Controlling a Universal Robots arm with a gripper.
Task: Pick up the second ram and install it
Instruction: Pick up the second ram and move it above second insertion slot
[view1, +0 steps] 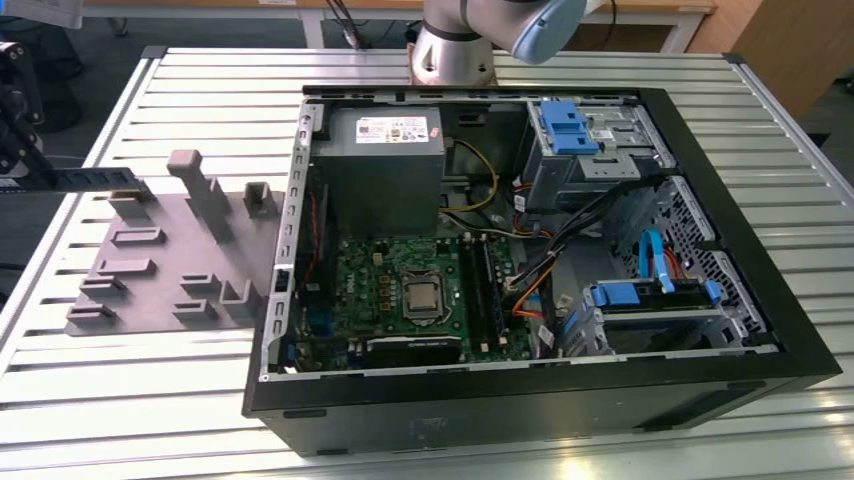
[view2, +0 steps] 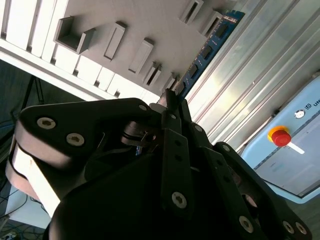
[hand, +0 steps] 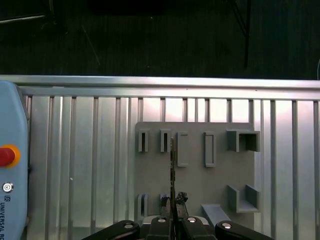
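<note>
Your gripper (view2: 171, 102) is clenched on one end of the second ram (view2: 206, 49), which it holds at the exterior view's left, over the grey tray (view1: 174, 255). Keep the stick level and clear of the upright blocks (view1: 187, 170). The motherboard (view1: 400, 290) lies well to the right.

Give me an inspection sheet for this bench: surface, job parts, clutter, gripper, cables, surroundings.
Surface: slatted metal table.
Job's things: second ram, blue, held by one end above the grey tray; open computer case holding the green motherboard.
Clutter: nothing seen.
Gripper: gripper shut on the second ram.
Cables: wire bundles and a blue cable inside the case.
Surroundings: red stop button on a pale blue box; arm base behind the case.
</note>
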